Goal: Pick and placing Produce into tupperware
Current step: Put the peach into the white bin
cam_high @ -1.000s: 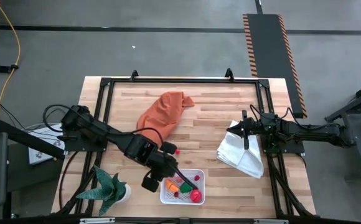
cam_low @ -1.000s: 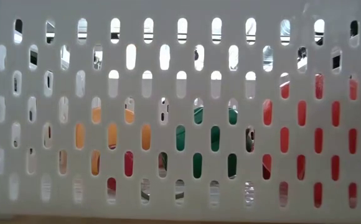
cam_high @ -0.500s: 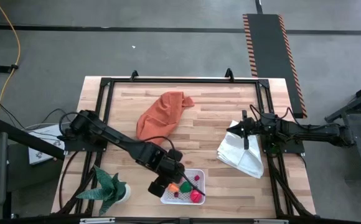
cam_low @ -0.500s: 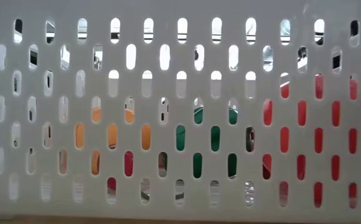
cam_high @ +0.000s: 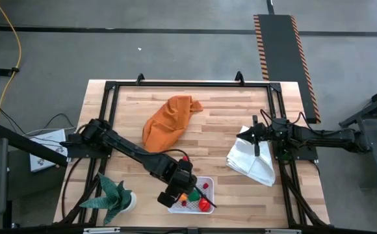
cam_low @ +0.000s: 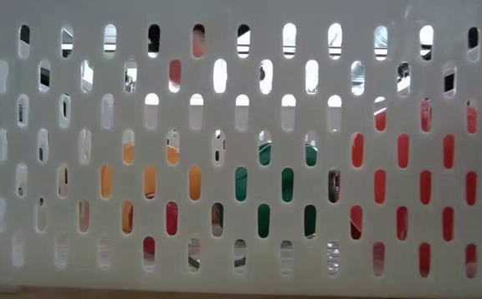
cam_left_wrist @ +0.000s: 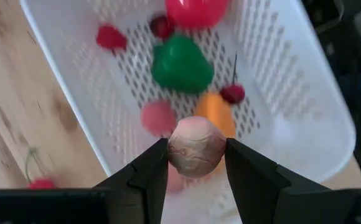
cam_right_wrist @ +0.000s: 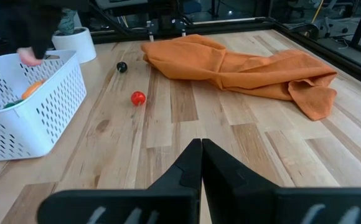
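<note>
My left gripper (cam_left_wrist: pixel 196 167) hangs over the tupperware (cam_left_wrist: pixel 305 93), a white perforated container near the table's near edge (cam_high: pixel 208 182), and is shut on a round pinkish-brown produce piece (cam_left_wrist: pixel 196 147). Inside lie red (cam_left_wrist: pixel 196 9), green (cam_left_wrist: pixel 182 62), orange (cam_left_wrist: pixel 215 115), pink (cam_left_wrist: pixel 159 116) and dark cherry (cam_left_wrist: pixel 233 93) pieces. A red piece (cam_right_wrist: pixel 137 98) and a dark berry (cam_right_wrist: pixel 122 66) rest on the wood beyond the container. In the low view the container's slotted wall (cam_low: pixel 241 108) fills the picture. My right gripper (cam_right_wrist: pixel 201 152) waits shut by the white cloth (cam_high: pixel 253 159). My left gripper pinches the round pinkish-brown piece (cam_left_wrist: pixel 196 147) between its two fingers (cam_left_wrist: pixel 155 168), one on each side of it. The fingers come from above, pointing down. The piece is lifted clear above the container's floor.
A large orange cloth (cam_high: pixel 169 120) lies toward the far side of the table. A folded white cloth sits at the right. A small potted plant (cam_high: pixel 116 198) stands at the near left corner. A black frame (cam_high: pixel 188 83) runs around the tabletop.
My left gripper has moved toward the table's near edge and to the right, from beside the container's far left corner to above its inside. In the low view, a reddish shape now shows through the wall's top slots.
</note>
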### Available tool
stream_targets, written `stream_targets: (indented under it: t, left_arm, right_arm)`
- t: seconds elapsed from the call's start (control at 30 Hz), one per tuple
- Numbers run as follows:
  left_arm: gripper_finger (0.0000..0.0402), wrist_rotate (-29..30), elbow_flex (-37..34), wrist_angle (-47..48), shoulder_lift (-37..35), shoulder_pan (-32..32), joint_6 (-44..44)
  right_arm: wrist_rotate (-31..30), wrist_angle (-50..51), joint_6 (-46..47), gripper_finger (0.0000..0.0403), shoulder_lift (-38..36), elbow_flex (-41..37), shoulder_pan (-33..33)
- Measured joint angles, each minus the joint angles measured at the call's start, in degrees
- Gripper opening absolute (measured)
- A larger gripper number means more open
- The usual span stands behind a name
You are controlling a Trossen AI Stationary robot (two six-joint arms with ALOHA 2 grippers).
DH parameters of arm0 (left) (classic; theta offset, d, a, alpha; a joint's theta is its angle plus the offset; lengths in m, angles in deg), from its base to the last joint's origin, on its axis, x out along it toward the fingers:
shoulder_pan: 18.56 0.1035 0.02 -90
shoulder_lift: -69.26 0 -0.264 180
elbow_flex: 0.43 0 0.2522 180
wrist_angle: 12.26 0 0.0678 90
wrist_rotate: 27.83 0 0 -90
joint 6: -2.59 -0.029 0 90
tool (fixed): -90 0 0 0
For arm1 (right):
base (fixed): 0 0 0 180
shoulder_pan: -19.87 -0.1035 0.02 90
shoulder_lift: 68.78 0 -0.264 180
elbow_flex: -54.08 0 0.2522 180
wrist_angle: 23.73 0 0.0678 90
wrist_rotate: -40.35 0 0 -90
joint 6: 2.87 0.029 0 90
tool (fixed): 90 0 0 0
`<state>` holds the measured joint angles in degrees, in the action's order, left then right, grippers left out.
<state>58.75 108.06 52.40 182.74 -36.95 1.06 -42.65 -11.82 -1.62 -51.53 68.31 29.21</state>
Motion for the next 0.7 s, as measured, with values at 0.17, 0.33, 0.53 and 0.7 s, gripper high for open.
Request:
stream_targets:
  t: [0.17,0.33,0.53,0.7]
  left_arm:
    - [0.0143,0.0,-0.1,-0.6,1.4,0.0,-0.4]
    - [0.0143,0.0,-0.1,-1.3,2.7,0.0,-0.6]
    - [0.0143,0.0,0.0,-3.5,3.7,0.0,-0.7]
    - [0.0143,0.0,0.0,-4.9,4.1,0.0,-0.8]
  right_arm:
    - [0.0,0.0,0.0,0.0000,0.2,0.0,0.0]
    - [0.0,0.0,0.0,0.0000,0.4,0.0,0.0]
    - [0.0,0.0,0.0,0.0000,0.4,0.0,0.0]
    - [0.0,0.0,0.0,0.0000,0.4,0.0,0.0]
